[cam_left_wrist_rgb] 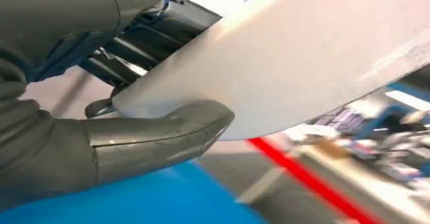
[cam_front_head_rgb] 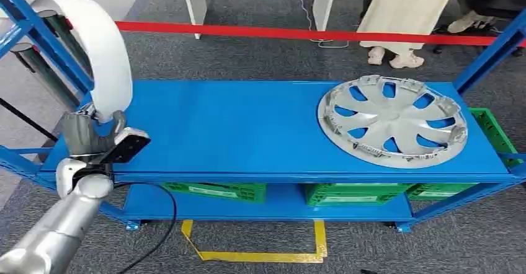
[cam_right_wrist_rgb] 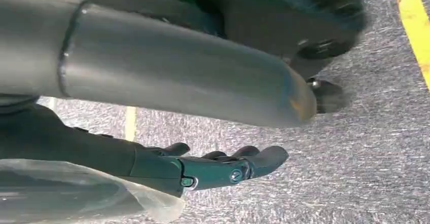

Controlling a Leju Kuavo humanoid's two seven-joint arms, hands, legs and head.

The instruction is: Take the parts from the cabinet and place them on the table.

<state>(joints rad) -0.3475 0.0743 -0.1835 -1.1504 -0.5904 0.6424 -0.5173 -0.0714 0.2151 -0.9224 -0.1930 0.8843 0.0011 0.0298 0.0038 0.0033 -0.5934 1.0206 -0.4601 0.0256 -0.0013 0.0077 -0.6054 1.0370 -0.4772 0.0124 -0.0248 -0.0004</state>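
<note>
Left hand (cam_front_head_rgb: 87, 134) is at the near-left corner of the blue metal rack (cam_front_head_rgb: 236, 131), thumb and fingers (cam_left_wrist_rgb: 152, 138) pinching the lower edge of a curved white plastic fender-like panel (cam_front_head_rgb: 102, 57). The panel stands upright, arching up and to the far left above the hand. I can't tell whether its lower end touches the rack shelf or hangs just above it.

Judgement: pick-up step, part gripped and being taken off the rack. To do it well:
- lift the panel clear of the rack and bring it out toward me, so it won't catch the blue frame post (cam_front_head_rgb: 43, 35) beside it
- keep hold of it while carrying it off the rack; it looks light and top-heavy as held
- keep it well apart from the silver plastic wheel cover (cam_front_head_rgb: 392, 120) lying flat at the far right of the rack
- open the fingers only once it rests.

Left forearm comes up from the near left, wrist bent up.

Right hand (cam_right_wrist_rgb: 213, 168) hangs over grey carpet, fingers loosely extended, holding nothing.
</note>
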